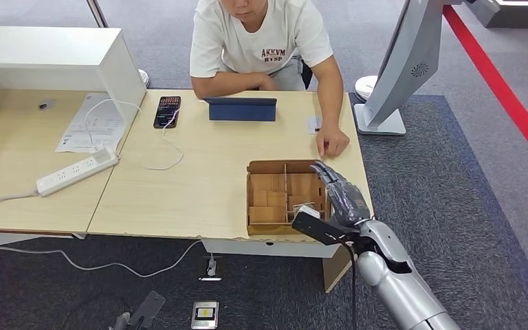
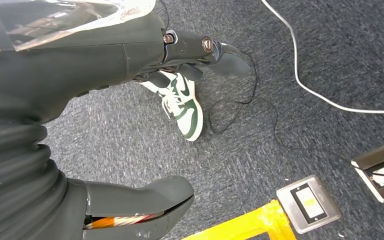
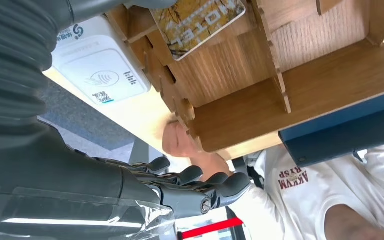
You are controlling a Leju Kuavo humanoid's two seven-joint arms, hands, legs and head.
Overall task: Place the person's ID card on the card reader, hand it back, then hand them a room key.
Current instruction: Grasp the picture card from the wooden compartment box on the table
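A yellow patterned hotel key card (image 3: 197, 22) lies in a compartment of the divided wooden box (image 1: 275, 196) at the pale wood counter's (image 1: 199, 185) front right corner. The right hand (image 1: 340, 192) hovers there, fingers outstretched, empty. Left hand (image 2: 200, 50) hangs slack above grey carpet (image 2: 280, 65). A white card reader (image 3: 100, 72) sits beside the box.

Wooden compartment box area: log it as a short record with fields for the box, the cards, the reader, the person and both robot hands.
box: wooden compartment box, near the desk's front edge
card: hotel-printed key card in one compartment
reader: white card reader beside the box
person: seated across the desk, one hand resting on it beyond the box
right robot hand: over the box's right edge, fingers extended, holding nothing
left robot hand: hanging over carpet, holding nothing
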